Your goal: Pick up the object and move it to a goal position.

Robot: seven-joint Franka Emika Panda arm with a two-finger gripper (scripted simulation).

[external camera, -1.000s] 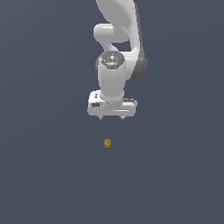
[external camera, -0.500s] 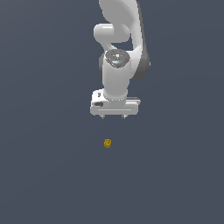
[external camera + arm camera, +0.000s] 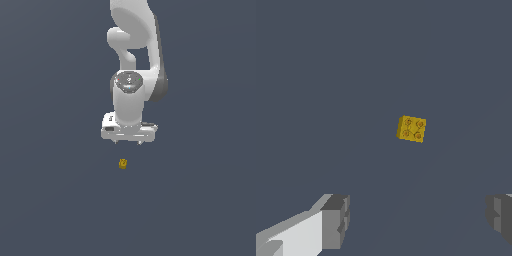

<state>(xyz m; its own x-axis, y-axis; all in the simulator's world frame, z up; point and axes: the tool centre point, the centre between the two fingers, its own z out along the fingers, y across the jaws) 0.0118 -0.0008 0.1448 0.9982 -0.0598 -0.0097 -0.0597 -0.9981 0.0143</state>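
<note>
The object (image 3: pixel 123 163) is a tiny yellow-gold block lying on the dark grey floor, just in front of and below my gripper in the exterior view. In the wrist view the object (image 3: pixel 411 128) shows as a small square brick with several studs on top. My gripper (image 3: pixel 128 142) hangs from the white arm above the floor, pointing down, apart from the object. Its jaws are wide apart and empty; the grey fingertips (image 3: pixel 336 221) show at both sides of the wrist view.
The white arm (image 3: pixel 135 60) rises behind the gripper toward the top of the exterior view. The dark grey floor (image 3: pixel 50 200) fills everything else in sight.
The gripper has shifted a little lower, closer to the object. The object has not moved.
</note>
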